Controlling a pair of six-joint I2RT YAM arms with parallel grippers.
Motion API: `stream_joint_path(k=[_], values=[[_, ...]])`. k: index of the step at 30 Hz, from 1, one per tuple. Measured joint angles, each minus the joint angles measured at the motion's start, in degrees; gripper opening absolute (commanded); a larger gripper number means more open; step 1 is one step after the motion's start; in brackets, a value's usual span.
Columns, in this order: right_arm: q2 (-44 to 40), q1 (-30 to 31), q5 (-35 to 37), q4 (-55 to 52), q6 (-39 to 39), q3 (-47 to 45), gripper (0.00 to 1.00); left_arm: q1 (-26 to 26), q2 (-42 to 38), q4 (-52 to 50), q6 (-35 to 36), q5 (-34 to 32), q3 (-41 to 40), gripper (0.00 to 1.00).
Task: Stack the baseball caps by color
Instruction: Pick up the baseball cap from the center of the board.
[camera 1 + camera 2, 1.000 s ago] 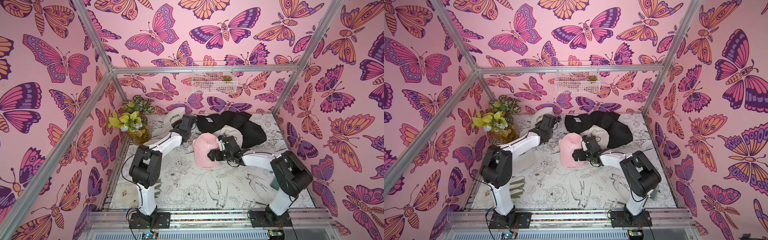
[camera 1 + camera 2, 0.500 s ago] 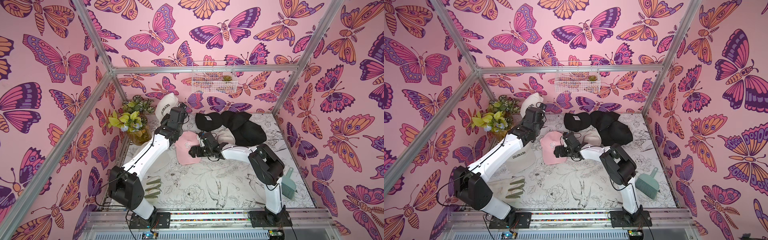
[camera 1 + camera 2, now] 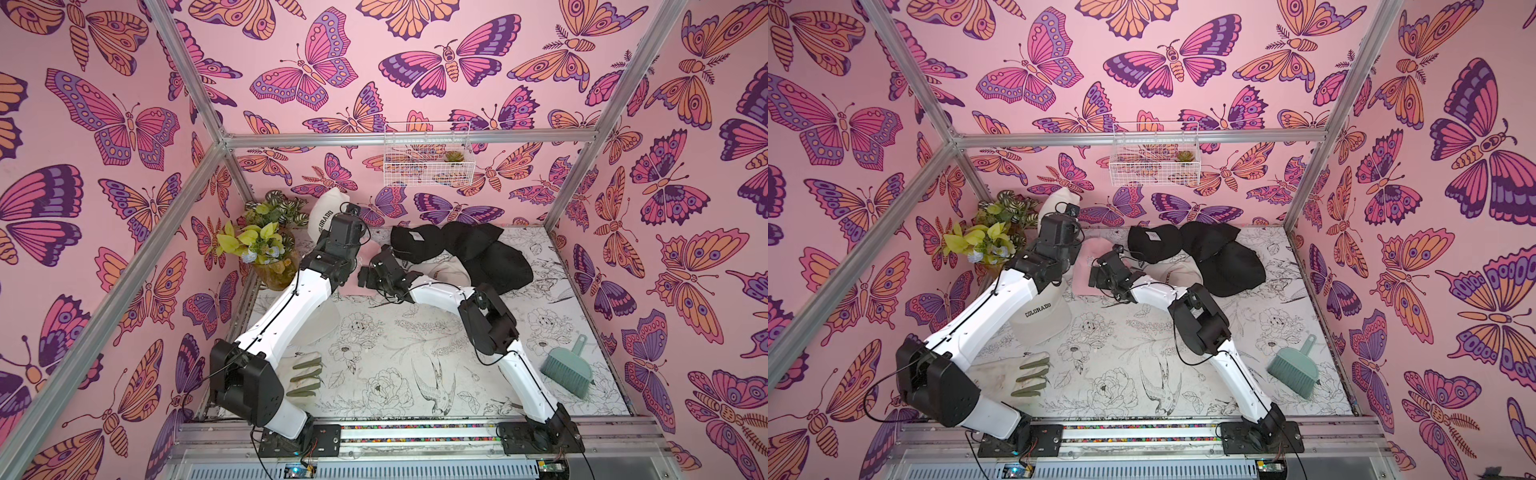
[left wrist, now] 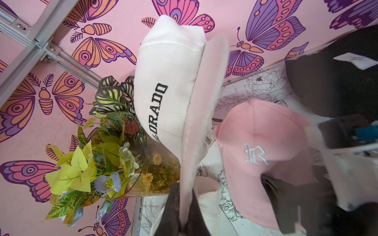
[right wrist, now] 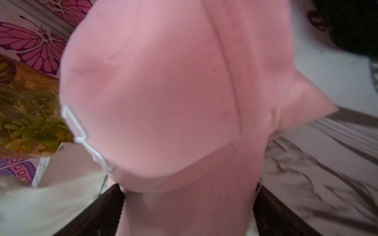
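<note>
Overall scene: 2 white robot arms reach over a table (image 3: 1121, 374) covered by a white cloth printed with black line-drawn flowers and birds, inside pink butterfly-papered walls.
Left fingers (image 4: 179, 196): closed tight on the brim of a cream-white fabric baseball cap with black "COLORADO" lettering (image 4: 169, 81).
Held cream cap: raised off the table at the back left corner, just beside the yellow-green artificial plant in a glass vase (image 3: 266, 249); seen in both top views.
Right fingers (image 3: 1094, 277): spread wide, 1 on each side of the brim of a light pink fabric baseball cap with a white embroidered monogram (image 4: 261, 132); no pinch on it shows.
Pink cap: lying on the table between the 2 wrists, near the black caps.
Cream cap 2 (image 3: 1042, 316): flat on the table with "COLORADO" facing up, partly under the left forearm.
Cream cap 3 (image 3: 1177, 270): on the table, touching the black caps, partly hidden by the right arm.
Black fabric caps: 3 overlapping along the back of the table; the leftmost (image 3: 1152, 245) bears a small white patch, and the other 2 (image 3: 1208, 241) (image 3: 1233, 270) are plain.
Cream glove with green fingertips (image 3: 1017, 370): front left, beside the left arm's base.
Mint-green hand brush (image 3: 1293, 370): front right, well apart from the caps.
</note>
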Motion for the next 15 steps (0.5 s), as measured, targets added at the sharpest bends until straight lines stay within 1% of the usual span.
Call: stream_joint_path(k=[4, 7, 9, 12, 15], values=[[8.04, -0.2, 1.22, -3.52, -1.81, 13.99, 1.0, 0.0, -1.16, 0.0, -0.59, 0.74, 0.0, 0.0], [12.07, -0.33, 2.14, -5.16, -2.25, 20.96, 1.0, 0.0, -1.44, -0.02, -0.79, 1.25, 0.0, 0.0], [13.86, -0.55, 2.16, -5.57, -2.45, 24.04, 1.0, -0.02, -1.62, 0.0, -0.83, 1.4, -0.04, 0.0], [13.66, -1.2, 0.96, -4.26, -3.74, 23.34, 0.99, -0.31, -2.21, -0.04, -1.01, 1.99, -0.55, 0.0], [9.29, -2.23, -1.36, -0.59, -5.84, 15.5, 0.99, -1.01, -3.06, -0.09, -1.01, 2.89, -1.18, 0.0]])
